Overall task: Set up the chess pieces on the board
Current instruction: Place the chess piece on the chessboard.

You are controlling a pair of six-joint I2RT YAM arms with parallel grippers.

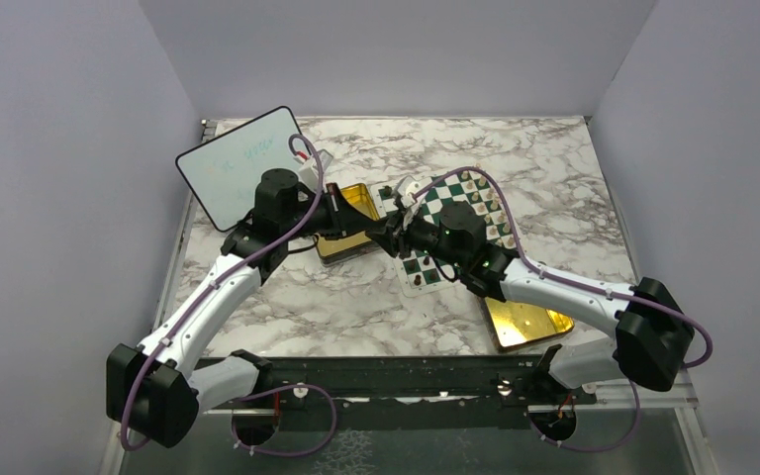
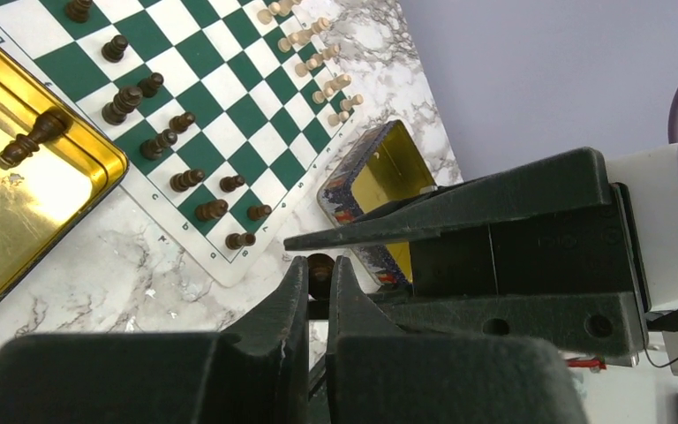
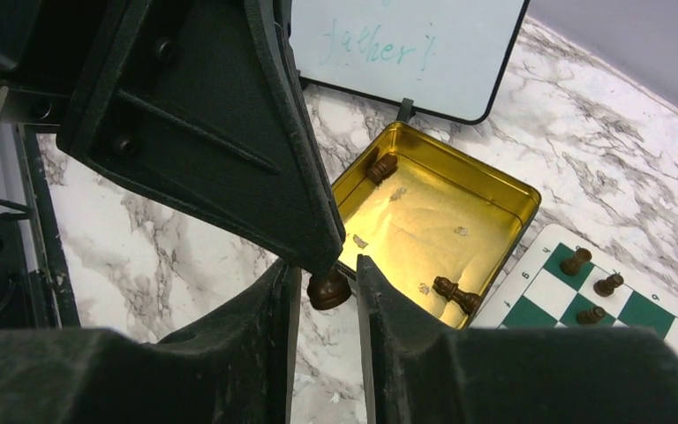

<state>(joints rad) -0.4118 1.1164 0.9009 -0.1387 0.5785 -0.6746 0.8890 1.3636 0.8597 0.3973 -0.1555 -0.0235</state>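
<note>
The left gripper (image 2: 320, 267) is clamped on a dark brown chess piece (image 3: 328, 290), its matte black, wedge-shaped fingers pinching the small rounded top between their tips. The right gripper (image 3: 322, 276) meets it head-on, jaws narrow around the piece's flared, glossy base. Thin slivers of gap seem to show on either side, so I cannot tell whether its pads press or only flank it. Fingers hide the piece's middle in both wrist views; it is possibly a pawn.

Ahead of the left gripper's tips and off to one side lies the board (image 2: 221, 106), a flat mat of green and white squares with a lettered white border. Dark brown pieces (image 2: 185, 179) with turned profiles stand in two uneven rows on its nearer side, and cream pieces (image 2: 331, 86) line the far edge, too small to name.

Beside the left fingers sits a polished gold tin (image 2: 18, 221) with rounded corners, cut off by the frame, with one dark piece lying on its side inside. A second tin (image 2: 380, 168), gold inside and blue-patterned outside, is half hidden behind the right gripper's upper finger.

Beyond the right gripper's tips, past the gold tin, a glossy whiteboard (image 3: 406, 44) with a black rim bears faint green handwriting, its top cut off. Everything rests on a veined marble table (image 1: 356, 307).
</note>
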